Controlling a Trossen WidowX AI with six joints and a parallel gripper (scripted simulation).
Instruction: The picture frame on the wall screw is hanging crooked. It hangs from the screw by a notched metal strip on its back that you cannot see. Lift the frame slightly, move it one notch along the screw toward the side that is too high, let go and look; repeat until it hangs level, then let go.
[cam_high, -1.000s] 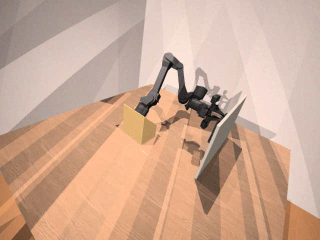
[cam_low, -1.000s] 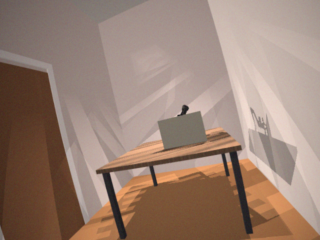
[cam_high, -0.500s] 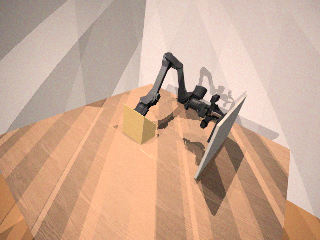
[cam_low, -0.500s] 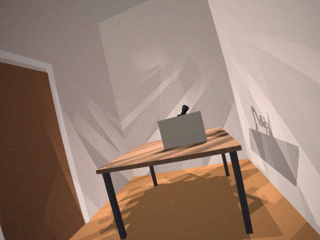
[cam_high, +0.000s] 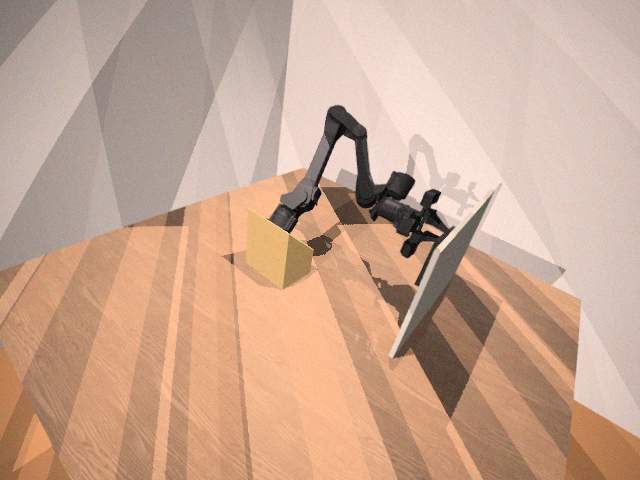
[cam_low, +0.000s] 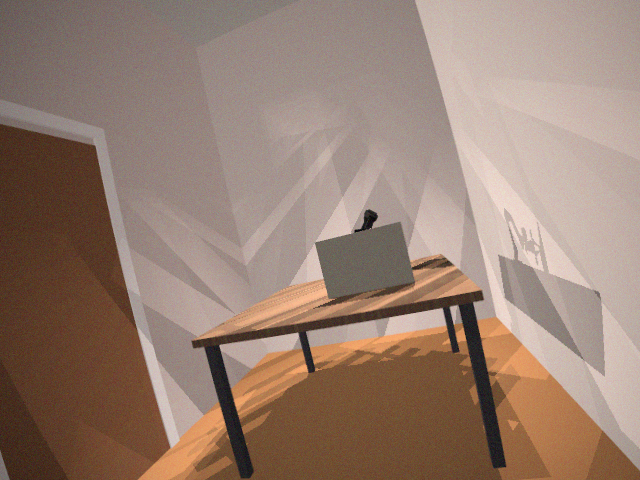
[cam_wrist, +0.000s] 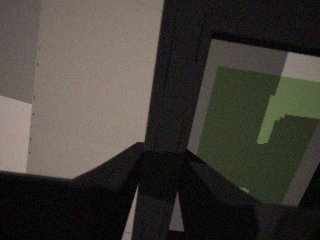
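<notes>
The picture frame (cam_wrist: 182, 75) (cam_high: 424, 270) has a dark border, a grey mat and a green picture (cam_wrist: 235, 115). In the top view only a thin dark part of it shows against the near face of the upright grey panel (cam_high: 457, 260) (cam_low: 367, 263) (cam_wrist: 95, 75). My gripper (cam_high: 446, 233) (cam_wrist: 160, 152) is shut on the frame's dark side border, with a finger on each side of it. The frame's sides look slanted in the wrist view; how level it is cannot be told. The screw and the notched strip are hidden. The exterior view shows only the panel's back.
The panel stands on the wooden table (cam_high: 155, 330) (cam_low: 268, 315). A yellow block (cam_high: 266, 253) stands in front of the arm's base. Walls rise behind the table, and a brown door (cam_low: 51, 258) is at the left in the exterior view. Shadows and light bands cross the table.
</notes>
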